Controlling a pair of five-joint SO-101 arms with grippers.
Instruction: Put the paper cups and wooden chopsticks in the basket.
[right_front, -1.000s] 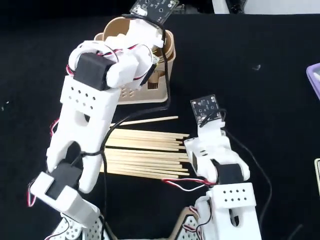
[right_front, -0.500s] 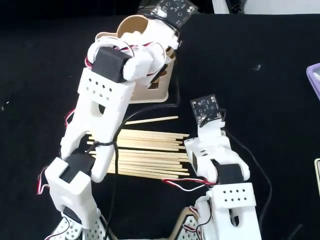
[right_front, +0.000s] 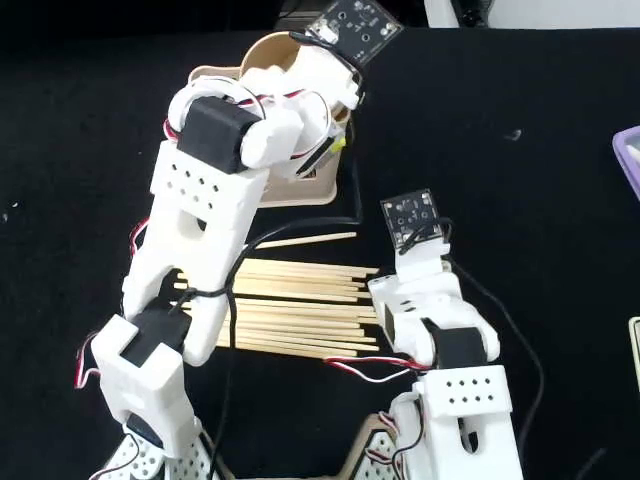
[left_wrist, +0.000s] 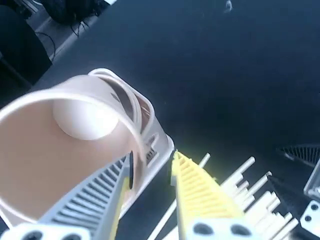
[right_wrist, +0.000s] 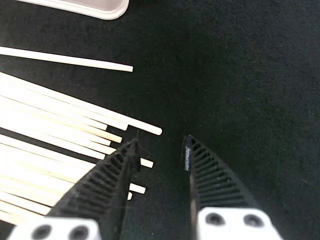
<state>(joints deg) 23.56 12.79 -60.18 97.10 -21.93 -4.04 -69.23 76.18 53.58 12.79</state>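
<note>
One brown paper cup (right_front: 264, 54) with a white inner bottom is counted with certainty. It is tilted at the far side of the one cream slotted plastic basket (right_front: 290, 193). Whether it touches the basket cannot be told. A second curved rim shows behind it in the left wrist view, but what it belongs to cannot be told.

The left gripper (left_wrist: 152, 156) is set narrow on the cup wall. Its grey jaw is inside the cup and its yellow jaw is outside.

Well over ten pale wooden chopsticks (right_front: 300, 300) lie side by side in one loose pile between the two arms. They overlap, so an exact count is not possible. One single chopstick (right_front: 310, 239) lies apart, between the pile and the basket.

The right gripper (right_wrist: 160, 147) hangs over the ends of the pile nearest it. Its black jaws are moderately apart and nothing lies between them.

The surface is a black cloth-covered table (right_front: 520, 250). One purple object (right_front: 630, 160) is cut off by the picture's right edge in the high view. Beyond the table's far side, the left wrist view shows a pale floor with dark cables.
</note>
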